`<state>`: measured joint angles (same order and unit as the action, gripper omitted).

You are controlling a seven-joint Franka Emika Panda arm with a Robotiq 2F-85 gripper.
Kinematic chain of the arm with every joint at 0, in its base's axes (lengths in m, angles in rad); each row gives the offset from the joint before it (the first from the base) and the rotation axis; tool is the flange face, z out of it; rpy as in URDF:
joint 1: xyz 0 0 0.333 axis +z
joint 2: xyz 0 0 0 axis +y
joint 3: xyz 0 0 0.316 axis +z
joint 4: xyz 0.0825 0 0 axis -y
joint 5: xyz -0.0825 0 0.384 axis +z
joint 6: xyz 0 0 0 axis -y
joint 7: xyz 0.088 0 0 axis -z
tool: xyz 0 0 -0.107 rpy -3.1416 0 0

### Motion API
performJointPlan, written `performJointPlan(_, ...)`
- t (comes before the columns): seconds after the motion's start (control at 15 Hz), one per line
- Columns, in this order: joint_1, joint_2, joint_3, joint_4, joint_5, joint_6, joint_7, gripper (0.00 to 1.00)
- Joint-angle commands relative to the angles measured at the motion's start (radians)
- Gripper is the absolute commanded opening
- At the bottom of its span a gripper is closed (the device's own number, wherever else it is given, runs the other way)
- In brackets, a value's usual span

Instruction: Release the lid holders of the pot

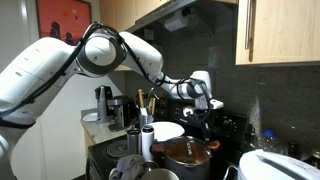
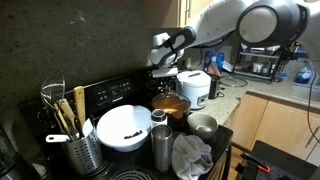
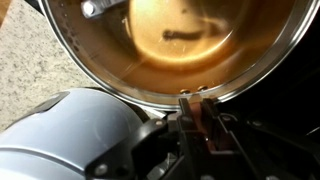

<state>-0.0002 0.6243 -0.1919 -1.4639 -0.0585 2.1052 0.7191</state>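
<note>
The pot [image 1: 186, 155] is round and dark grey with a brownish tinted glass lid and stands on the stove; it shows in both exterior views [image 2: 171, 105]. In the wrist view the pot's rim and lid [image 3: 190, 45] fill the top. My gripper [image 3: 200, 112] is at the pot's rim edge, and its two dark fingers are shut on a reddish-brown lid holder [image 3: 202, 120] at the pot's side. In the exterior views the gripper [image 1: 203, 104] [image 2: 164, 78] hangs just above the pot, on its far side.
A white bowl [image 2: 124, 128] stands beside the pot, and the white rounded appliance [image 2: 193, 88] [image 3: 65, 135] is close behind it. A steel cup [image 2: 160, 146], a small steel pot [image 2: 202, 125], a crumpled cloth [image 2: 192, 155] and a utensil holder [image 2: 82, 150] crowd the front. Cabinets [image 1: 285, 30] hang overhead.
</note>
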Motion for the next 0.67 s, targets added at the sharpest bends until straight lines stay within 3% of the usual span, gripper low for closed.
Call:
performJointPlan(0.0,0.032,-0.055,-0.021,-0.081,-0.023,0.044,0.101,0.1)
performJointPlan(0.6,0.048,-0.071,-0.024,-0.118,-0.049,0.092,0.28,0.1)
